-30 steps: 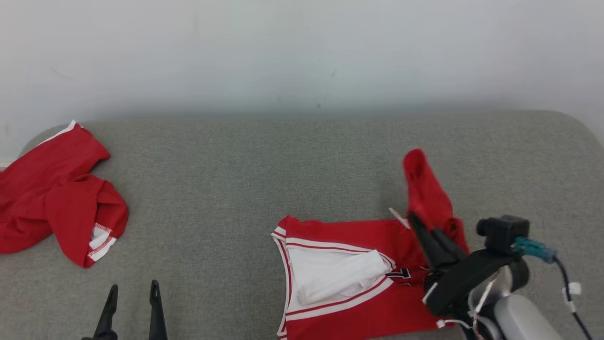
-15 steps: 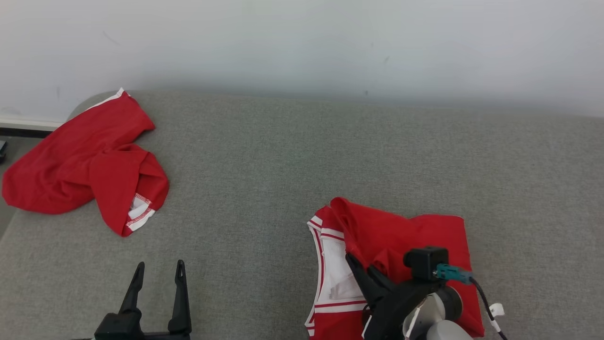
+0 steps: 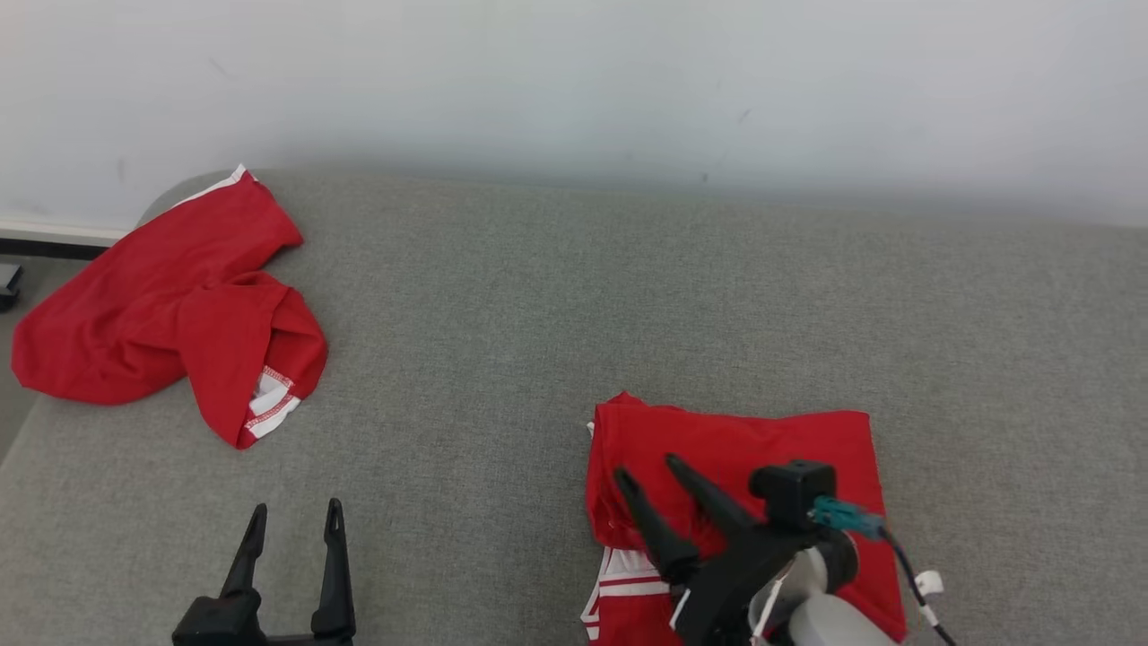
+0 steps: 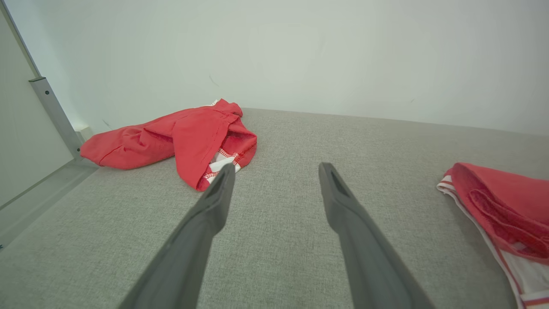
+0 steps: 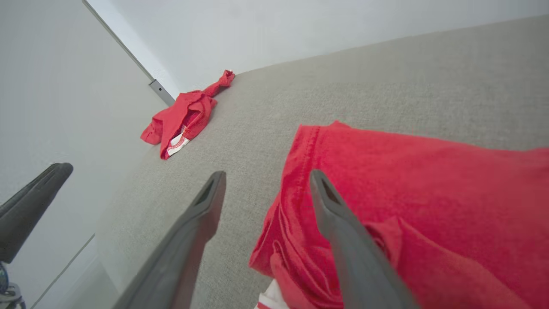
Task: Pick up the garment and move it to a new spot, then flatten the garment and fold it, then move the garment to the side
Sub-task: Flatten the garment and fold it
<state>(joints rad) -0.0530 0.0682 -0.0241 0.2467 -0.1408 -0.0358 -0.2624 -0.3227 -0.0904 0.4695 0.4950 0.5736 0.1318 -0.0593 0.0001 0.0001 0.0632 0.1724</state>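
Two grippers, both spread wide w/ nothing held. The right gripper [image 3: 647, 467] hangs over the folded red garment [image 3: 762, 435], near-right on the grey surface [image 3: 538, 314]. The left gripper [image 3: 296, 505] is near-left. Crumpled red cloth [image 3: 161, 305] lies far-left.

Grey surface [image 3: 538, 296]; folded garment [image 3: 744, 440] (crumpled garment [image 3: 161, 305] apart)

Open grey surface [image 3: 538, 341] btwn red heap [image 3: 170, 305] & garment [image 3: 744, 440].

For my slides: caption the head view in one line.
Open right gripper over the folded red garment on a grey surface; open left gripper nearby; crumpled red garment far left.
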